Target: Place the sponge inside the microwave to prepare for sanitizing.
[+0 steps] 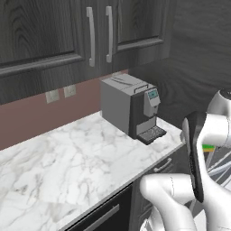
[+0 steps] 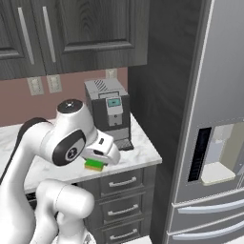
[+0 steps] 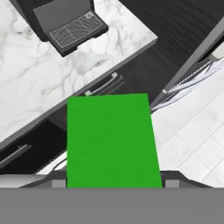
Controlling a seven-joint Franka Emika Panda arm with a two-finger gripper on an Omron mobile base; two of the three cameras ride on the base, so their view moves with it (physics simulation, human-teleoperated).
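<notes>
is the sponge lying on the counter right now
No, the sponge is lifted between the end effector fingers, out past the counter edge above the drawers.

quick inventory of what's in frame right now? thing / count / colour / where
sponge: 1, bright green top, yellow underside, held between the gripper's fingers, off the counter's front edge
coffee machine: 1, grey with dark front, right end of the counter by the wall
counter: 1, white marble, under the upper cabinets
upper cabinets: dark wood, grey bar handles, above the counter
wall outlets: 2 in left base view, pale, on the reddish backsplash
drawers: 3, dark, below the counter's right end
fridge: 1, grey steel, right of the counter
gripper: 1, white with dark fingers, closed on the sponge
</notes>
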